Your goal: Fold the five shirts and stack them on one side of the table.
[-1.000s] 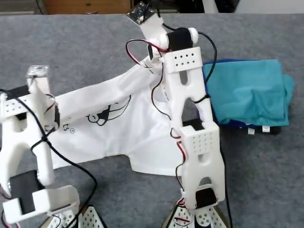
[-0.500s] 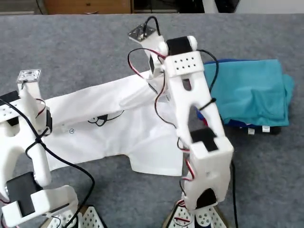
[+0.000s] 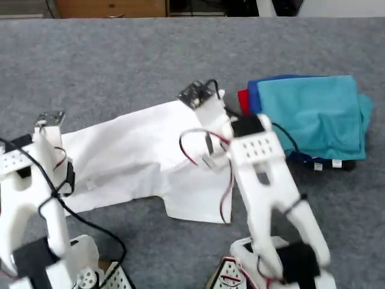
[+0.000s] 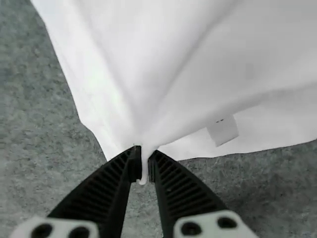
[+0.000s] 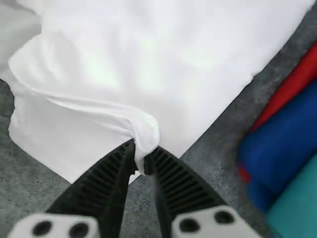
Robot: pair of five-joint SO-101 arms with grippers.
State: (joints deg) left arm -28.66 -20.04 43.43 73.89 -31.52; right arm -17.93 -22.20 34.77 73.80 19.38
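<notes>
A white shirt (image 3: 138, 156) lies crumpled across the middle of the grey table (image 3: 120, 60), its far part folded over toward the near side. My left gripper (image 3: 57, 141) is at the shirt's left end, and in the left wrist view it (image 4: 141, 171) is shut on a pinched edge of the white shirt (image 4: 198, 74). My right gripper (image 3: 212, 111) is at the shirt's right end, and in its wrist view it (image 5: 143, 158) is shut on a bunched fold of the white shirt (image 5: 148, 59).
A stack of folded shirts stands at the right: teal (image 3: 313, 114) on top, blue (image 3: 255, 87) and red (image 3: 243, 99) edges beneath. The right wrist view shows the red (image 5: 292, 84) and blue (image 5: 277, 148) folds close beside the gripper. Bare table lies far and left.
Both arms have drawn back toward the near edge, pulling the shirt's far edge over itself. The printed design that showed earlier is now covered.
</notes>
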